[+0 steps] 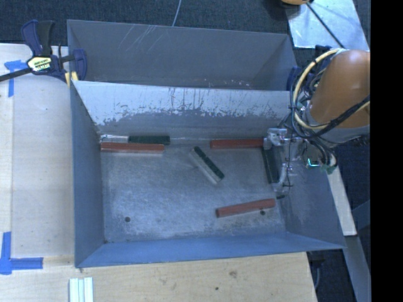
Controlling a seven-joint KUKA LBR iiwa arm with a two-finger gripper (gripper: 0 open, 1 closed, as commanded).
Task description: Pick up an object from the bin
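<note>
Gripper (281, 180), open or clenched I couldn't tell, hung just beside the reddish-brown bar (245, 207), likely stiff and light, best pinched across its narrow middle.

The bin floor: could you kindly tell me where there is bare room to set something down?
The widest bare patch is the front-left floor, between the left wall, the front wall and the slanted dark stick. Along the back lie the left brown bar, green bar and right brown bar. The right side is crowded: the gripper is by the front brown bar.
</note>
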